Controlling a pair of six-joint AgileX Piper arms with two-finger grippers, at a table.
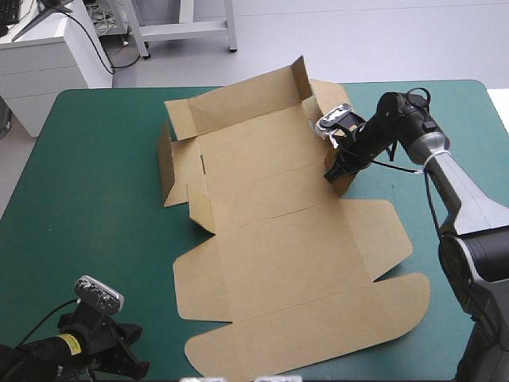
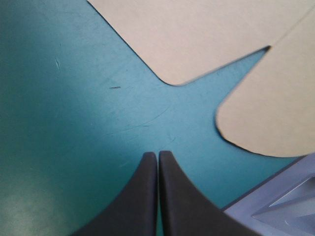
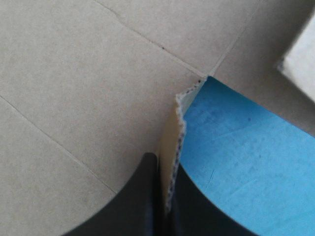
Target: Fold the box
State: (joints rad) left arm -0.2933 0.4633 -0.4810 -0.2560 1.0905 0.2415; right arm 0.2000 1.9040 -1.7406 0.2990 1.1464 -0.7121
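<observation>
The brown box point(image 1: 278, 231) lies mid-table as a cut sheet, its far and left walls raised, its near lid part flat. My right gripper point(image 1: 334, 171) is at the sheet's right side, shut on a raised side flap. In the right wrist view that flap's edge point(image 3: 178, 132) stands upright between the black fingers point(image 3: 142, 196), with the box floor point(image 3: 74, 73) beside it. My left gripper point(image 2: 158, 156) is shut on nothing, low over the teal-green cover near the table's front left corner, with two rounded flaps of the box point(image 2: 266, 118) ahead of it.
Bare teal-green cover point(image 1: 87, 199) stretches along the table's left side and also lies to the right of the box point(image 1: 469, 119). The raised far wall point(image 1: 238, 99) stands toward the table's far edge.
</observation>
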